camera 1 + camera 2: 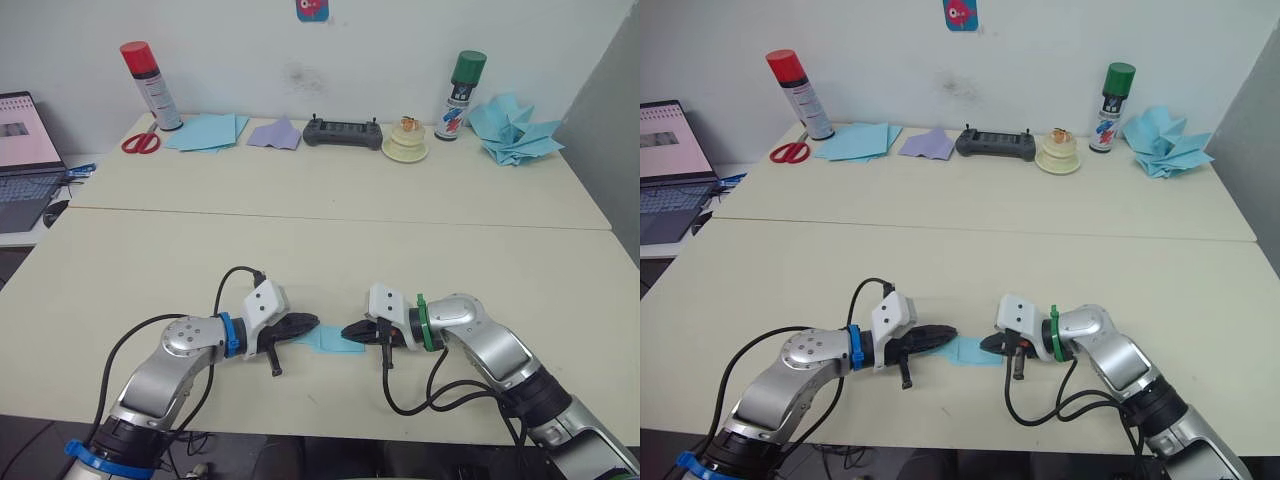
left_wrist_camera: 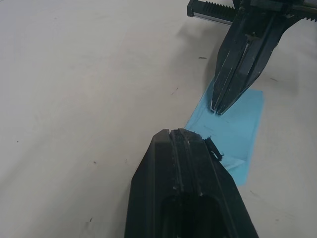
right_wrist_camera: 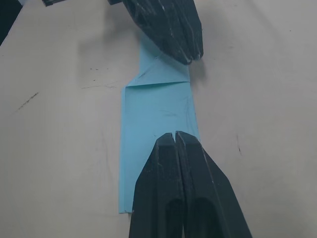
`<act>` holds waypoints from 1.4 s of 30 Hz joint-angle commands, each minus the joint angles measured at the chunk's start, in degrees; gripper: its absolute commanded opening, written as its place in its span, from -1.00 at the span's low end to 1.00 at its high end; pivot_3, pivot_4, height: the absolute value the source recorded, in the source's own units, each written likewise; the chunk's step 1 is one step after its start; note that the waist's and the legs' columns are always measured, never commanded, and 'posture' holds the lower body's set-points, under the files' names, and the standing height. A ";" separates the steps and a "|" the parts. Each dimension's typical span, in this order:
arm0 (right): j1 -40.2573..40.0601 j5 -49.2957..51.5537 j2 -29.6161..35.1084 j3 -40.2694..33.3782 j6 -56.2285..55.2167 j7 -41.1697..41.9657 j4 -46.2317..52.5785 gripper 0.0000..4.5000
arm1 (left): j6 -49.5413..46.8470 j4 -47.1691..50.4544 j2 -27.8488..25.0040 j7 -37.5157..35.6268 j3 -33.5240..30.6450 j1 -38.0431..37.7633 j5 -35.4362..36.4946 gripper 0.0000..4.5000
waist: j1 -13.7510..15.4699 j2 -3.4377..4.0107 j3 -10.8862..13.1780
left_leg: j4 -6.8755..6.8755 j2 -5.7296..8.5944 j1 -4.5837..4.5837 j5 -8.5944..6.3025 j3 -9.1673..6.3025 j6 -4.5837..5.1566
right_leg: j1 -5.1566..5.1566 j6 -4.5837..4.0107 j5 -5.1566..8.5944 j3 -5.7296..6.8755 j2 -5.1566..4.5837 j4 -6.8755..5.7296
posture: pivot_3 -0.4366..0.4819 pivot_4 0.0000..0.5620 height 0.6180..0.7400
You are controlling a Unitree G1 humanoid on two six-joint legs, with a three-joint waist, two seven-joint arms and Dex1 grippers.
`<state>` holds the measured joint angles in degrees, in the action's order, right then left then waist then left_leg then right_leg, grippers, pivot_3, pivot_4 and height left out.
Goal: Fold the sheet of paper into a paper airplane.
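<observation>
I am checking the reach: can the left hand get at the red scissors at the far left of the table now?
Probably not. The scissors lie at the table's far edge, and the left hand is low at the near edge, pressing the folded sheet of paper.

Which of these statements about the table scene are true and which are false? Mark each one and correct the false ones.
1. Both grippers press on the blue paper. True: left gripper and right gripper meet it from opposite ends.
2. The paper lies unfolded. False: it is folded into a narrow strip with a corner flap.
3. The red-capped can stands near the scissors. True.
4. The heap of blue darts sits at the far left. False: far right, beside the green-capped can.
5. The right gripper is wide open. False: its fingers are shut.
</observation>
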<state>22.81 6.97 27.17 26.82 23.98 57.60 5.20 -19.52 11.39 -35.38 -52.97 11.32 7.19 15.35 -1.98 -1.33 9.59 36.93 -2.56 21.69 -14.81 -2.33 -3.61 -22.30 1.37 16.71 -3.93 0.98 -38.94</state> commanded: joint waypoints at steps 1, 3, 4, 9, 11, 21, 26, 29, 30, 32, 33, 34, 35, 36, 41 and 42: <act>-0.80 -1.56 0.53 0.42 1.36 -0.80 -0.61 -0.98 | 0.40 -1.09 0.26 1.49 1.87 0.25 -3.35 -1.00 | 0.02 0.00 0.00 | 0.00 0.00 0.00 0.00 0.00 0.00 | 0.00 0.00 0.00 -0.01 0.00 0.00 | -0.05 -0.47 1.00; -1.27 -1.45 0.82 0.33 1.80 -0.85 0.04 -0.98 | 0.87 -1.59 -0.69 1.39 1.78 -0.85 -4.40 -1.00 | 0.03 0.00 0.00 | 0.00 -0.01 -0.01 0.00 -0.01 0.00 | 0.00 0.00 0.00 0.00 0.00 0.00 | -0.05 -0.47 1.00; -1.54 -1.46 1.06 0.30 1.93 -0.85 0.28 -0.98 | 0.85 -2.05 -1.50 1.67 1.23 -1.62 -4.95 -1.00 | 0.03 0.00 0.00 | -0.01 0.00 -0.01 0.00 -0.01 0.00 | 0.00 0.00 0.00 -0.01 0.00 0.00 | -0.05 -0.47 1.00; -2.07 -1.46 1.24 0.17 2.40 -1.15 0.72 -0.98 | 1.97 -4.09 -4.52 2.33 -2.19 -4.50 -4.99 -1.00 | 0.02 0.01 -0.01 | -0.03 -0.01 -0.03 0.00 0.02 0.00 | 0.01 -0.02 0.01 -0.04 0.00 0.01 | -0.05 -0.47 1.00; -2.09 -1.44 0.97 0.21 2.55 -1.33 0.48 -0.98 | 2.37 -5.08 -5.56 2.74 -3.87 -5.52 -5.05 -1.00 | 0.01 0.01 -0.01 | -0.03 -0.01 -0.05 0.00 0.01 0.00 | 0.01 -0.02 0.01 -0.03 -0.01 0.01 | -0.05 -0.47 1.00; -1.46 5.64 -2.99 -6.26 -1.01 -1.31 1.79 -0.98 | 2.45 -0.71 -4.66 4.92 -13.54 -6.12 1.45 -1.00 | -0.23 -0.04 0.14 | -0.08 -0.09 -0.10 0.00 0.04 0.00 | -0.01 -0.03 0.02 -0.02 0.01 -0.03 | -0.05 -0.47 1.00; -0.08 13.28 -0.79 -12.27 1.78 2.46 9.45 -0.57 | 1.30 4.95 -8.68 1.02 -20.26 -7.28 6.51 -0.68 | -0.16 -0.08 0.79 | -0.03 -0.09 0.36 0.00 -0.04 -0.01 | -0.37 -0.03 0.01 0.04 0.03 -0.06 | -0.05 -0.47 1.00; -0.80 15.37 1.98 -14.28 0.27 4.74 13.13 -0.07 | 1.58 9.33 -11.19 -2.29 -21.74 -9.08 8.56 -0.26 | 0.01 -0.08 0.81 | -0.04 -0.03 0.47 -0.01 0.03 -0.02 | -0.43 -0.04 0.00 0.01 -0.07 0.02 | -0.05 -0.47 1.00; -1.32 16.07 2.89 -14.75 0.08 5.47 14.42 0.07 | 2.71 10.53 -11.98 -3.61 -21.74 -9.82 8.52 -0.13 | 0.04 -0.08 0.82 | -0.04 -0.02 0.47 -0.02 0.05 -0.04 | -0.44 -0.04 0.00 0.00 -0.09 0.02 | -0.05 -0.47 1.00; -2.73 16.85 5.35 -15.27 -1.64 7.96 16.53 0.40 | 6.07 13.10 -13.35 -6.28 -21.93 -11.28 8.14 0.15 | 0.10 -0.08 0.82 | -0.06 -0.03 0.59 -0.07 0.06 -0.11 | -0.52 -0.16 -0.06 0.00 -0.10 0.08 | -0.05 -0.47 1.00; -3.44 17.04 6.42 -15.39 -2.80 9.32 17.13 0.42 | 8.15 14.07 -13.45 -7.02 -22.17 -11.70 7.78 0.30 | 0.16 -0.08 0.82 | -0.05 -0.03 0.67 -0.08 0.06 -0.12 | -0.59 -0.20 -0.08 0.00 -0.10 0.08 | -0.05 -0.47 1.00; -4.17 17.22 7.44 -15.68 -3.97 10.51 17.46 0.39 | 10.15 15.03 -13.33 -7.40 -22.38 -11.93 7.41 0.43 | 0.19 -0.07 0.82 | -0.03 -0.03 0.97 -0.08 0.05 -0.12 | -0.89 -0.23 -0.10 0.02 -0.09 0.05 | -0.05 -0.47 1.00; -4.86 16.75 8.51 -15.63 -5.60 11.58 17.35 0.33 | 11.49 15.77 -13.24 -7.59 -22.50 -12.17 7.12 0.56 | 0.19 -0.08 0.83 | -0.01 -0.03 1.06 -0.08 0.04 -0.12 | -0.98 -0.27 -0.12 0.04 -0.10 0.05 | -0.05 -0.47 1.00; -5.83 15.56 9.56 -15.25 -8.34 12.76 16.95 0.22 | 12.25 16.52 -13.07 -7.86 -22.77 -12.65 7.47 0.69 | 0.19 -0.08 0.83 | 0.01 -0.04 1.06 -0.08 0.03 -0.12 | -0.97 -0.27 -0.12 0.06 -0.09 0.04 | -0.05 -0.47 1.00; -9.03 6.85 10.68 -11.86 -21.86 12.76 12.52 -0.07 | 20.45 17.49 -12.30 -10.12 -23.42 -17.75 5.88 0.70 | -0.11 -0.09 0.83 | 0.00 -0.06 0.98 -0.08 0.11 -0.11 | -0.96 -0.14 -0.04 -0.01 -0.04 0.02 | -0.05 -0.47 1.00; -9.20 5.55 9.88 -11.42 -23.48 11.66 11.25 -0.07 | 21.45 17.78 -12.23 -10.41 -23.47 -19.04 5.79 0.70 | -0.28 -0.09 0.84 | 0.00 -0.08 0.95 -0.08 0.14 -0.11 | -0.96 -0.14 -0.04 -0.04 -0.04 0.02 | -0.05 -0.47 1.00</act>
<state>13.70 14.44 37.73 14.95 4.15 70.47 16.95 -0.77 27.32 -47.87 -62.55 -10.90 -10.89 21.43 -2.26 -1.42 10.42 36.93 -2.65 22.63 -14.88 -2.18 -3.72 -23.26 1.23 16.67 -3.99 0.96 -38.93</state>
